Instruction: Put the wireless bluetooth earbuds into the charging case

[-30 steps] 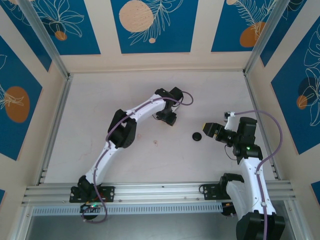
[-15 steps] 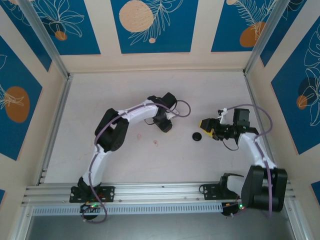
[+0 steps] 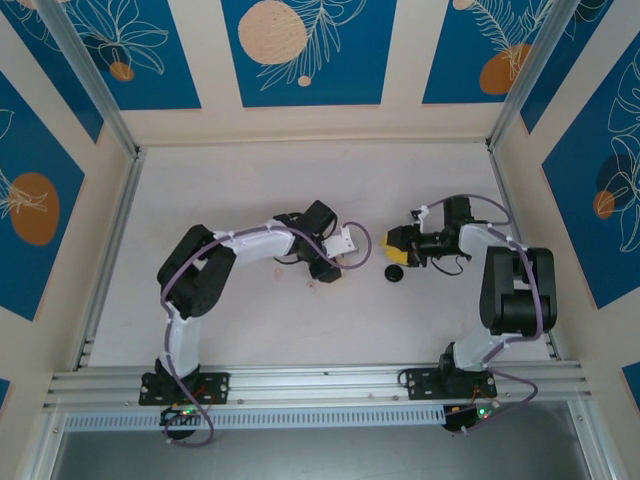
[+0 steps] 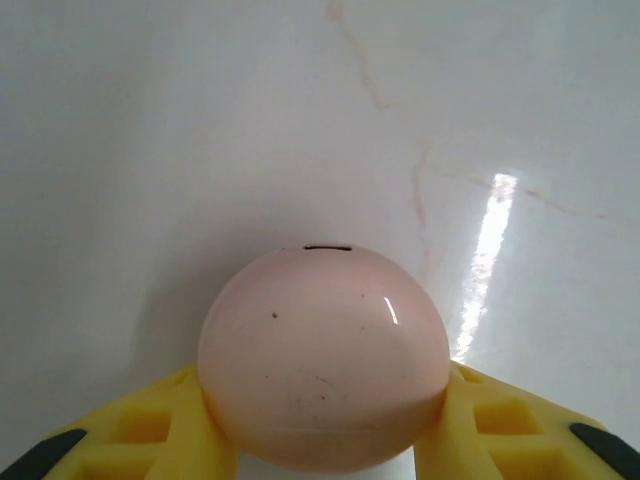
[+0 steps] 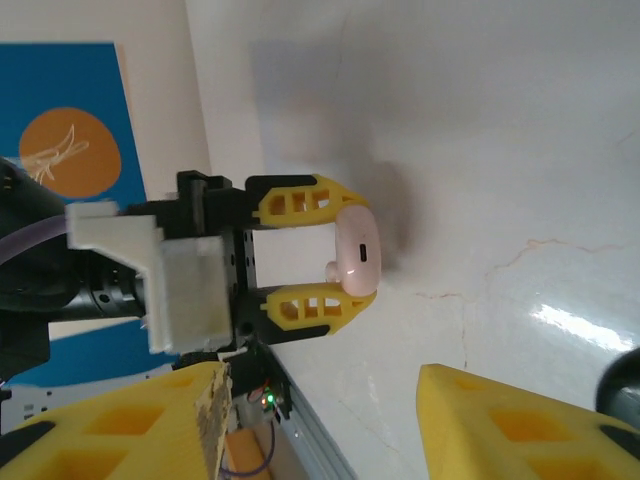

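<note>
A round pale pink charging case (image 4: 322, 360) sits clamped between the yellow fingers (image 4: 130, 435) of my left gripper (image 4: 325, 390), just above the white table. In the right wrist view the same case (image 5: 358, 240) shows edge-on, its port facing out, in the left gripper (image 5: 345, 255). A small pink nub (image 5: 331, 268) sticks out of its inner side; I cannot tell if it is an earbud. My right gripper (image 5: 320, 378) is open, holds nothing, and faces the left one. From above, the left gripper (image 3: 326, 268) and right gripper (image 3: 398, 242) are close together mid-table.
A black round case (image 3: 395, 273) lies on the table just in front of the right gripper, seen as a dark blob (image 5: 622, 385) in the right wrist view. A tiny pink speck (image 3: 312, 283) lies beside the left gripper. Walls (image 3: 310, 120) ring the table.
The left gripper drew back towards the near side with the pink case. The right arm folded and swung its gripper left and away, towards the left gripper.
</note>
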Available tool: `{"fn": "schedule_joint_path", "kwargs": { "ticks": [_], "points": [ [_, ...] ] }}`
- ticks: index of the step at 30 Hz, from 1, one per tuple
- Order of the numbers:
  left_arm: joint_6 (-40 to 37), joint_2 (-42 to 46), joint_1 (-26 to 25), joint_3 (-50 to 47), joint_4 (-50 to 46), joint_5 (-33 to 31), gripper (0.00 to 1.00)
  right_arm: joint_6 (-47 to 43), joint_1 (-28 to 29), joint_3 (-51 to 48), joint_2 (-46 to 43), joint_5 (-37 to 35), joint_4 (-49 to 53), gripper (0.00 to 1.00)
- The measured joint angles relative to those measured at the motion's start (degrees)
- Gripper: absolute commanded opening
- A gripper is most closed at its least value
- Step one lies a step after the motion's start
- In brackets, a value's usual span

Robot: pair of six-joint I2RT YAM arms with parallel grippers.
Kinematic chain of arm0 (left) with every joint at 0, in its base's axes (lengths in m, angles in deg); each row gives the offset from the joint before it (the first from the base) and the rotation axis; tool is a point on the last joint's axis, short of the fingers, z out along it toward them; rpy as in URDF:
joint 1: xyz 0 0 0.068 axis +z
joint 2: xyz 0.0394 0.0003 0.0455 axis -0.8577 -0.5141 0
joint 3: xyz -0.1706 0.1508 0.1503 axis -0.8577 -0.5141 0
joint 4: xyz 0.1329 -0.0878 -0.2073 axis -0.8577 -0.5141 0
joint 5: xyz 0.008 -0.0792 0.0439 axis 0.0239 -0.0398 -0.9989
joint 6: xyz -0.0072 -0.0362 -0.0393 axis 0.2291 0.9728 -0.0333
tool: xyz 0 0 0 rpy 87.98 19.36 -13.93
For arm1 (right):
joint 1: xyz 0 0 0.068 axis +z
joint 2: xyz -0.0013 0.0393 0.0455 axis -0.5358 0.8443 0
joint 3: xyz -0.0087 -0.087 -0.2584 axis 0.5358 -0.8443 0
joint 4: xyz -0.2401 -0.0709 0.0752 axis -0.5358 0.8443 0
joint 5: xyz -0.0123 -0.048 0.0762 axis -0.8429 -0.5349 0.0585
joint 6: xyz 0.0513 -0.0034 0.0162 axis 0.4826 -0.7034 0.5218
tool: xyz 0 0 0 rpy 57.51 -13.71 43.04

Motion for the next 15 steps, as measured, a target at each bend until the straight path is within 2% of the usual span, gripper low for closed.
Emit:
{"fn": "schedule_joint_path", "kwargs": {
  "ticks": [5, 15],
  "points": [
    [-2.3, 2.2, 0.0, -2.8, 4.5, 2.9, 0.34, -2.6, 3.9, 2.3, 4.5, 1.7, 1.6, 0.50],
    [-3.3, 4.9, 0.0, -4.9, 8.3, 4.3, 0.33, -5.4, 8.7, 5.7, 9.5, 4.4, 2.3, 0.49]
  ]
}}
